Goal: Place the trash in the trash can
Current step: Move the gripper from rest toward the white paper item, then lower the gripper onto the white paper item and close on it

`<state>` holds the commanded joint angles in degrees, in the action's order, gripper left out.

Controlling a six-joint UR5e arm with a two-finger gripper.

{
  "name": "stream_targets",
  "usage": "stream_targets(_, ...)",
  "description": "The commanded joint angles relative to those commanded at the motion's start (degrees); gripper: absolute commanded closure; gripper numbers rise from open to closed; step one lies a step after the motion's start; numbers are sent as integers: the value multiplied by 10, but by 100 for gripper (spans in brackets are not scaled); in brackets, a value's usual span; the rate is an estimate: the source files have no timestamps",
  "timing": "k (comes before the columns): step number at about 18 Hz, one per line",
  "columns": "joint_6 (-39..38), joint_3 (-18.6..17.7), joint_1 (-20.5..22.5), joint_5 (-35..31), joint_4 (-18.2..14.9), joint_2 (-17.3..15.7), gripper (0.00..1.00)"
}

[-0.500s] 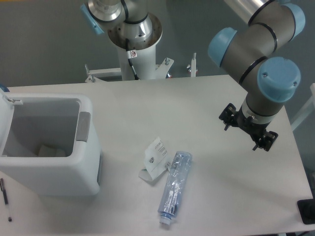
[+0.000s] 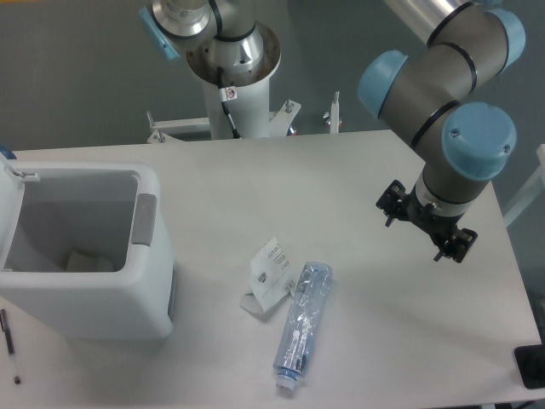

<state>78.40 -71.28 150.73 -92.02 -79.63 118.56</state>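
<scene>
Plastic, paper and a matt table

The bin is smooth white plastic, the bottle crushed clear bluish plastic, the wrapper crumpled white paper; the table looks matt and smooth.

- A pale grey table fills most of the view.
- A dark grey wall stands behind it.
- Lighting is even and soft, casting faint shadows on the tabletop.
</scene>
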Motion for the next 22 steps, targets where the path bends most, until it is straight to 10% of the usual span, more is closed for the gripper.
stream_targets(17,-125,-148,-38,62,39,-54,0)
stream_targets(22,-155,-232,-51,116,146,-78,0)
